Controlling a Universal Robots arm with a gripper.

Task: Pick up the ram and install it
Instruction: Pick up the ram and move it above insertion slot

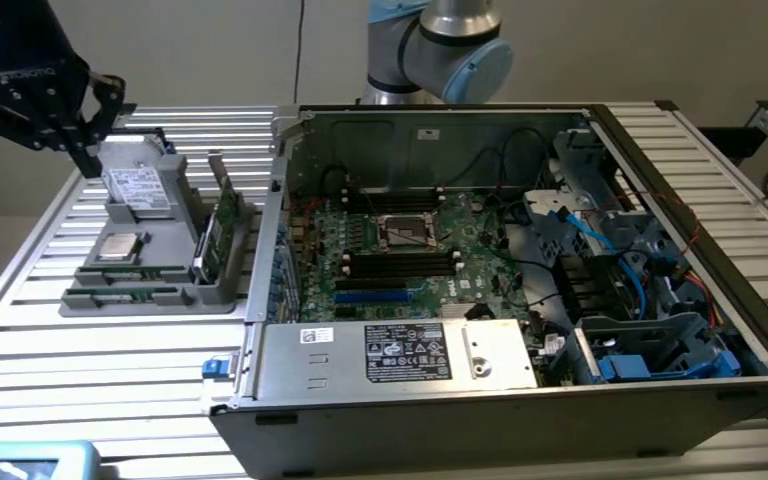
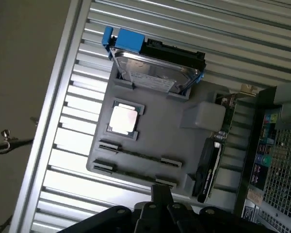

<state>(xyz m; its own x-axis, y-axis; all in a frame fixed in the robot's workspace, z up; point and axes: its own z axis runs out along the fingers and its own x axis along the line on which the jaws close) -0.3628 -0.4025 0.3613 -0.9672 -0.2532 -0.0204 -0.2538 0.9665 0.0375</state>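
Ram [image 1: 227, 215] standing on edge at front of one gray tray [image 1: 164, 270], left-centre of exterior view. Tray also holds one hard drive [image 1: 137, 187], one processor [image 1: 120, 247]. One gripper [image 1: 89, 160] upper left, fingers pinched together, empty. One open computer case [image 1: 491, 370] right

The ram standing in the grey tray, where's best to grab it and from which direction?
Take the ram by its free upper long edge, near mid-length, probably coming straight down from above. It stands on edge in a slot of the grey tray with its lower edge buried, so pinch across its two flat faces.
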